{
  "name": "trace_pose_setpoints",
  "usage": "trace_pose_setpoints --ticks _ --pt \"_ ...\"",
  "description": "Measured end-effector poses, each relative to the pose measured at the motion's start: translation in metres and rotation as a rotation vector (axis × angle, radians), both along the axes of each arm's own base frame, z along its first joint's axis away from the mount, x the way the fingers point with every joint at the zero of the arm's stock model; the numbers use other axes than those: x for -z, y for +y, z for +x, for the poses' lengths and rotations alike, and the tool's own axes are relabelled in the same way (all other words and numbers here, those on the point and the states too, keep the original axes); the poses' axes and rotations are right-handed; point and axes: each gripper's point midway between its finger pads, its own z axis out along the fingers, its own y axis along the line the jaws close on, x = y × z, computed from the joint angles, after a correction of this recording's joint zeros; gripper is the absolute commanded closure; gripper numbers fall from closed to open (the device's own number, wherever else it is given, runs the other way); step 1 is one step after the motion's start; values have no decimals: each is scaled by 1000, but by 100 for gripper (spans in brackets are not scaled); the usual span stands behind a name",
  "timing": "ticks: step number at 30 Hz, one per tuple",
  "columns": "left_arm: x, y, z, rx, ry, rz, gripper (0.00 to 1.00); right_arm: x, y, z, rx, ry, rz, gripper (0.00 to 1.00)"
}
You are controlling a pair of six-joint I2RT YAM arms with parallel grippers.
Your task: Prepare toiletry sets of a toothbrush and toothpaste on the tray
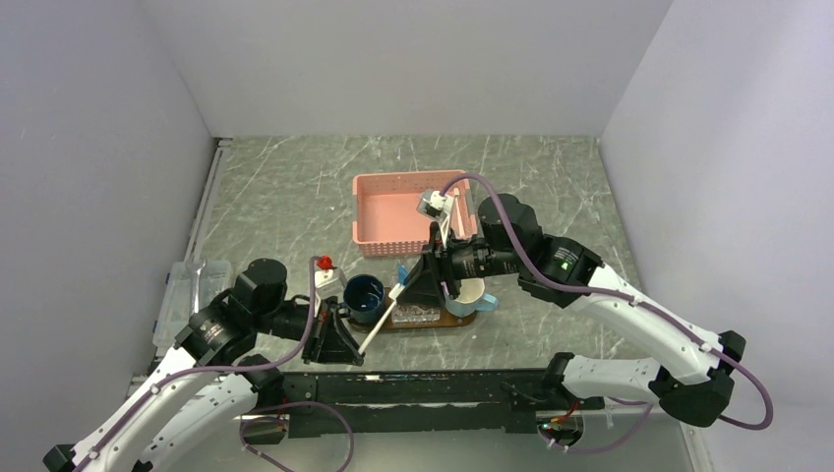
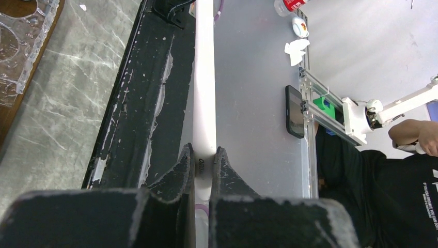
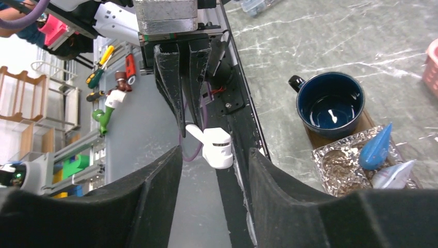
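One toothbrush (image 2: 205, 77) is clamped between the closed jaws of the left end effector (image 2: 204, 154), its head pointing toward the tray (image 1: 460, 318). The right end effector (image 3: 214, 155) hangs over the tray, jaws wide apart, empty.

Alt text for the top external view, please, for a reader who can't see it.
The left gripper holds a white toothbrush slanting up toward the open right gripper, by a brown tray carrying a dark blue mug, a clear dish and a light blue mug. A pink basket sits behind.
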Motion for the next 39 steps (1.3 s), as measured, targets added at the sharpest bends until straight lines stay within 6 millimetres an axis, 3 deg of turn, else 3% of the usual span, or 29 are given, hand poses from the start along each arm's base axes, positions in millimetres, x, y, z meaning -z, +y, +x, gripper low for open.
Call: trace_pose_setpoints --ticks 3,13,19,22,26,32,39 --pt "0 1 -2 8 -5 -2 100 3 2 -2 -21 20 -4 58" --pt "-1 2 -4 19 -10 -7 100 0 8 -10 -80 50 18 62" --pt "-1 2 -5 20 -15 -10 100 2 13 -11 -100 70 18 71" --pt "-1 2 -5 21 -16 -10 100 3 14 -11 -103 75 17 80" --pt "-1 2 -5 26 -18 -13 100 2 14 -12 -112 82 21 100" --pt "-3 3 -5 23 -27 -13 62 2 14 -12 -111 84 22 100" --pt "-25 2 13 -77 -113 -19 35 3 8 -12 -95 78 8 100"
